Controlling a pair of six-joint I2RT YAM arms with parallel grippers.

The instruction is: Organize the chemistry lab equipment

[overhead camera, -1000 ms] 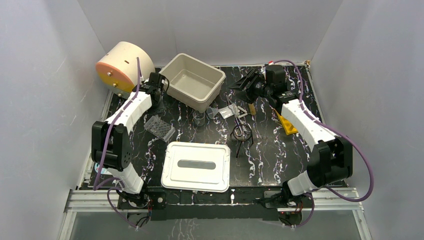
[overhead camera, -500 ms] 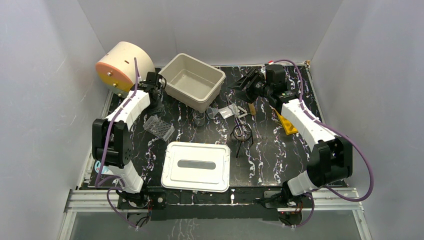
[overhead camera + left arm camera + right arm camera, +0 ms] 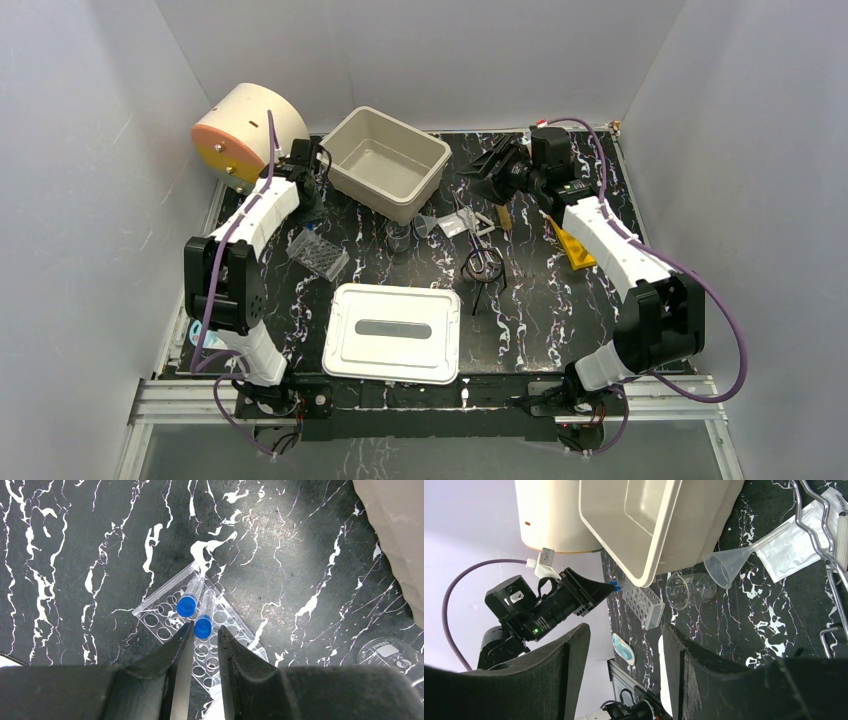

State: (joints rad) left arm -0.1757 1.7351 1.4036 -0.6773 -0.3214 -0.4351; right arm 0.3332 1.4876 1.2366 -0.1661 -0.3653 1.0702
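Note:
Two blue-capped vials (image 3: 186,605) stand in a clear rack (image 3: 215,647), which also shows in the top view (image 3: 320,254). My left gripper (image 3: 205,626) hovers above them with its jaws a narrow gap apart and holds nothing; in the top view it is near the cream bin (image 3: 308,165). My right gripper (image 3: 624,630) is wide open and empty, raised at the back (image 3: 492,165). A clear funnel (image 3: 724,566), a beaker (image 3: 688,590), metal forceps (image 3: 824,530) and a black wire ring stand (image 3: 483,266) lie mid-table.
A cream bin (image 3: 350,165) stands at the back beside the big cream cylinder (image 3: 245,130). A white lidded box (image 3: 345,345) sits at the front. A yellow wedge (image 3: 575,250), a tan brush (image 3: 503,215) and a plastic packet (image 3: 794,547) lie to the right.
My left gripper has drifted a little back and left, toward the cream cylinder. The right arm has barely moved.

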